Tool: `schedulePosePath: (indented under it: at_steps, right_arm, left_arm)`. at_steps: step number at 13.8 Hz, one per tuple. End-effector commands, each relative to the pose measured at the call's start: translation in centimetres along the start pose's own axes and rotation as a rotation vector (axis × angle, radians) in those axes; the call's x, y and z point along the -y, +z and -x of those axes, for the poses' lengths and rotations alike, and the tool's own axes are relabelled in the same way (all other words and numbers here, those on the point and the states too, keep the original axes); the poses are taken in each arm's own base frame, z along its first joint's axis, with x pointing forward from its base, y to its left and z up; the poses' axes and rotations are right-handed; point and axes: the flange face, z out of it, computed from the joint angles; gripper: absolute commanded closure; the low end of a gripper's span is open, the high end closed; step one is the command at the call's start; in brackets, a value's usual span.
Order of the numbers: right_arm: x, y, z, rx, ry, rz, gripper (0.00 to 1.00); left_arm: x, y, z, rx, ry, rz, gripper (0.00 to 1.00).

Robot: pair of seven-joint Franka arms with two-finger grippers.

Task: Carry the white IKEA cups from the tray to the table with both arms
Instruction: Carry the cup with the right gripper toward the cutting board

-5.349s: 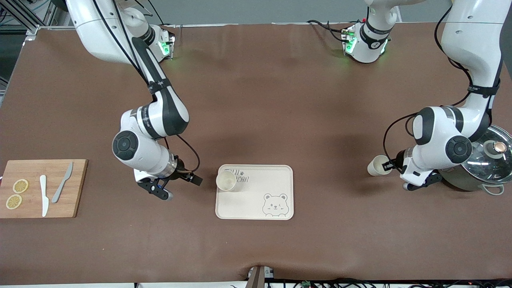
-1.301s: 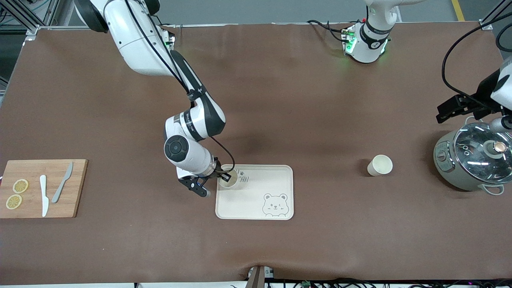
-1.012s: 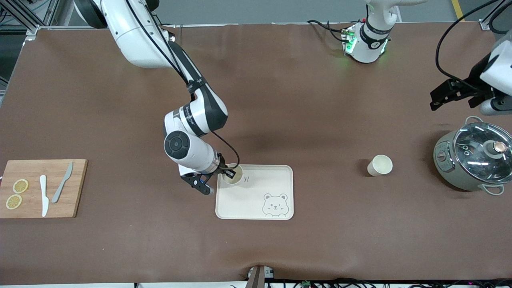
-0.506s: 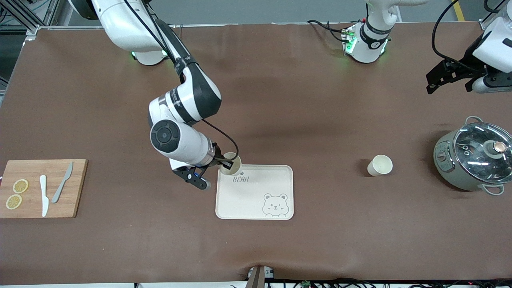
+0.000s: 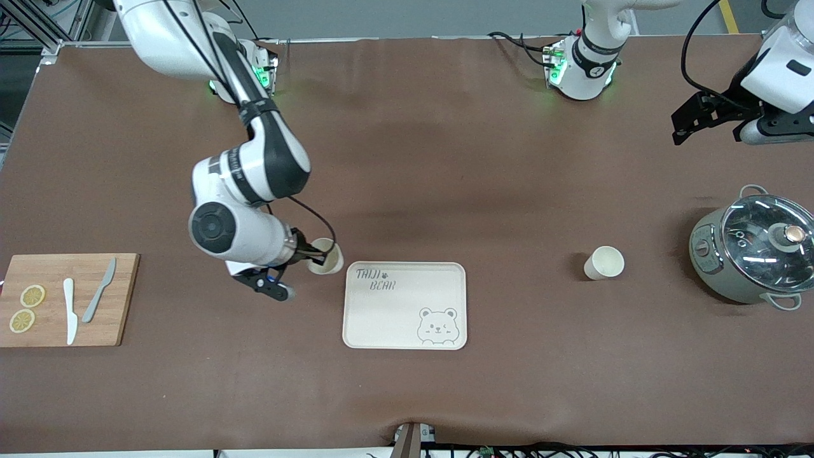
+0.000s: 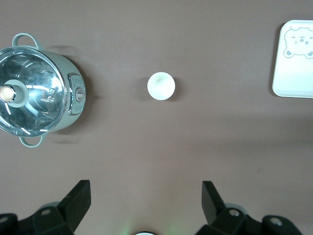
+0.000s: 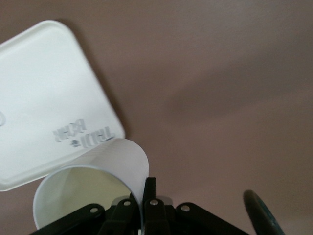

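Observation:
One white cup (image 5: 326,259) is pinched by its rim wall in my right gripper (image 5: 316,256), which is shut on it. The cup hangs over the bare table just off the bear tray's (image 5: 407,318) corner, toward the right arm's end. In the right wrist view the cup (image 7: 98,181) sits in the right gripper (image 7: 144,196), with the tray (image 7: 44,98) beside it. The second white cup (image 5: 604,263) stands upright on the table between the tray and the pot; it also shows in the left wrist view (image 6: 161,85). My left gripper (image 5: 709,127) is open, empty and high over the table at the left arm's end (image 6: 145,203).
A grey pot with a glass lid (image 5: 750,251) stands at the left arm's end, also in the left wrist view (image 6: 36,90). A wooden board (image 5: 124,299) with two knives and lemon slices lies at the right arm's end. The tray's edge shows in the left wrist view (image 6: 295,58).
My right gripper closed on the cup on the tray, lifted it and carried it off the tray toward the right arm's end. My left gripper drew up and away from the second cup.

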Motion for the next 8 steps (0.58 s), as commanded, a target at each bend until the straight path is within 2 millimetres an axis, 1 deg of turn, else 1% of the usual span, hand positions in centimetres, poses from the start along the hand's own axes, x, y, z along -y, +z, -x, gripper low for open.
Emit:
schedulePosePath:
  at_steps: [1, 2, 3, 4, 5, 7, 8]
  right_arm:
    - [-6.7, 0.6, -0.3, 0.034, -0.055, 0.031, 1.0]
    - [-8.9, 1.6, -0.5, 0.013, -0.085, 0.052, 1.0]
    - [-11.4, 2.4, -0.2, -0.014, -0.108, 0.042, 1.0]
    - [-13.4, 3.6, 0.3, -0.026, -0.133, 0.038, 1.0]
    - [-15.1, 4.6, 0.2, -0.019, -0.159, 0.039, 1.0]
    - [-18.8, 4.7, 0.0, 0.006, -0.223, 0.036, 1.0]
    - [-21.4, 4.4, -0.2, 0.013, -0.265, 0.028, 1.0]
  left_arm:
    - [0.2, 0.1, 0.0, -0.008, -0.005, 0.02, 0.0]
    - [0.4, 0.1, -0.1, -0.008, -0.008, 0.02, 0.0]
    - [0.4, 0.2, -0.1, -0.007, -0.01, 0.02, 0.0]
    - [0.5, 0.1, -0.1, -0.008, -0.011, 0.02, 0.0]
    - [0.6, -0.1, 0.1, -0.01, -0.012, 0.02, 0.0]
    - [0.7, -0.1, 0.2, -0.005, -0.012, 0.019, 0.0]
    - [0.7, -0.1, 0.2, -0.005, -0.01, 0.019, 0.0]
